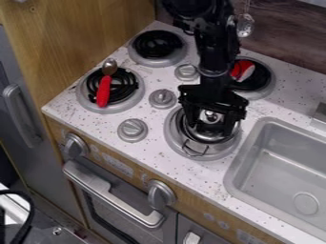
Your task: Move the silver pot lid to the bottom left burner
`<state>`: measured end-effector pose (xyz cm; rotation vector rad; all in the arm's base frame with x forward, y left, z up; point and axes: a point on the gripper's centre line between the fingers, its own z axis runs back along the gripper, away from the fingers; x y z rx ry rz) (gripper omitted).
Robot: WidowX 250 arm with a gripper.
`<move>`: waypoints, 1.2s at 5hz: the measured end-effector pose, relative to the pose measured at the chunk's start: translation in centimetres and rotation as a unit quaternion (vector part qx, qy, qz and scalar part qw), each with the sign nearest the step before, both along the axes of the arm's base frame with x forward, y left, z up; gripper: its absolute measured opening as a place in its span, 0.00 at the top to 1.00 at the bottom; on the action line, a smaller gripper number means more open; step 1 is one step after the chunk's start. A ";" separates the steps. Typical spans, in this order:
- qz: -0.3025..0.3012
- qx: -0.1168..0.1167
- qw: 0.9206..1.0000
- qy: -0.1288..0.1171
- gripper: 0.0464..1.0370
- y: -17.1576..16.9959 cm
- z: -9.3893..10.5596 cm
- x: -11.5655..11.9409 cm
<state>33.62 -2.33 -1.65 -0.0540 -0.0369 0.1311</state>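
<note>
My gripper [211, 127] over silver lid [213, 139]; grip state: can't tell. 1 red-handled spoon [104, 89] on burner [134, 102] well apart from gripper; sink [237, 167] near it.

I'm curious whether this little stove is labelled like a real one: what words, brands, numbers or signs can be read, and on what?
No text can be read here.
Wooden front panel: pale markings near the front knobs, too small to read.
Round knob on the counter: no number or sign that I can make out.
</note>
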 end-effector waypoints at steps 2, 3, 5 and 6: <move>0.005 0.005 1.000 0.005 0.66 0.8 -0.1 -0.1; 0.014 0.003 1.000 0.008 0.83 1.3 -0.1 -0.2; 0.022 0.003 1.000 -0.008 0.28 1.9 1.0 0.8; 0.027 -0.003 0.999 -0.031 0.05 1.7 2.1 2.4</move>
